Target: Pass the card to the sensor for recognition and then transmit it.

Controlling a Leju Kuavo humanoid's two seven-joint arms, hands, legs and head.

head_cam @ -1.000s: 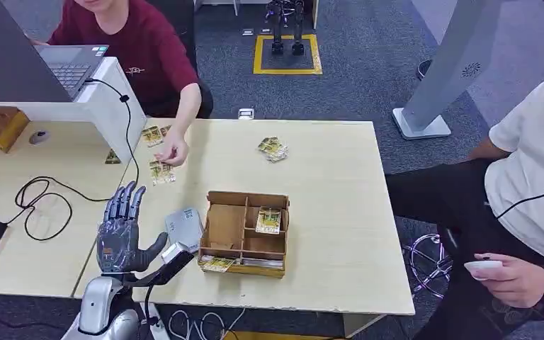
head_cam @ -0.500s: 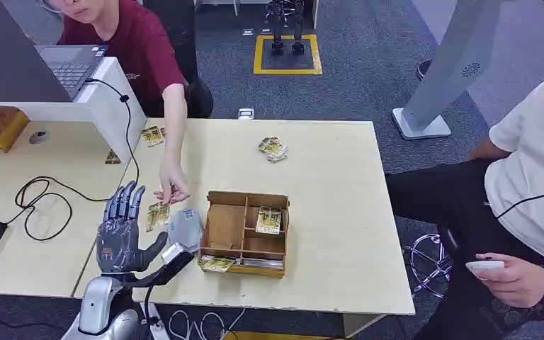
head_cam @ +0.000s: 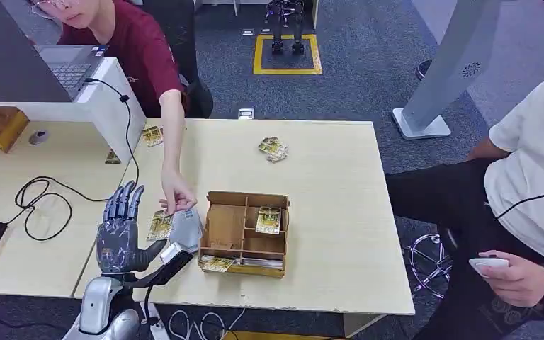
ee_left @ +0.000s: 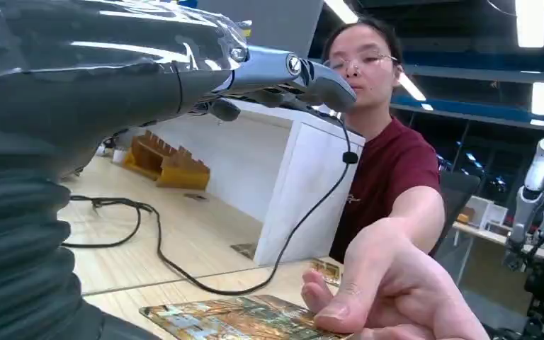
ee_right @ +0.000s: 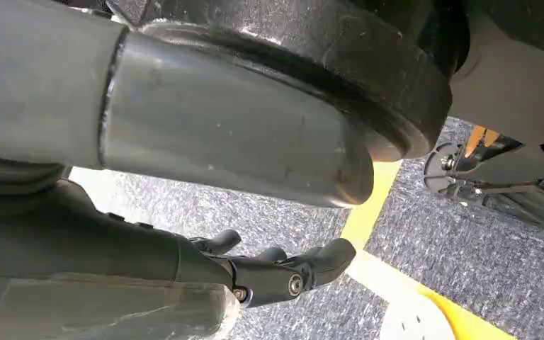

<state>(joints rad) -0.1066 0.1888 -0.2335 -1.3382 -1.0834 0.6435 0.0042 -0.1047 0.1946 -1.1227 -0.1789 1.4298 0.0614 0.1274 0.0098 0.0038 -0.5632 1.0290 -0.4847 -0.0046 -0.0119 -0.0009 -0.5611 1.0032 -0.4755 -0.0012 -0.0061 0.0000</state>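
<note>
- While the left hand [head_cam: 119,237] hovers above the near left part of the bench [head_cam: 326,212], its fingers are spread and pointing away from the robot, and it holds nothing; in the left wrist view the same hand [ee_left: 113,71] fills the upper left
- A person's hand [head_cam: 177,200] in a dark red sleeve reaches across the bench and holds a card [head_cam: 160,225] above the bench top, just beside the robot's thumb; the card [ee_left: 234,319] is pinched in that person's fingertips [ee_left: 340,312] in the left wrist view
- In the head view the card touches or overlaps the grey sensor [head_cam: 185,228]; which of the two cannot be told
- A wooden tray [head_cam: 246,232] with compartments stands just right of the sensor and holds further cards
- The right hand [ee_right: 283,273] hangs over the grey floor with a yellow line; its dark fingers are slightly curled, apart and hold nothing
- More cards [head_cam: 273,149] lie on the far side of the bench
</note>
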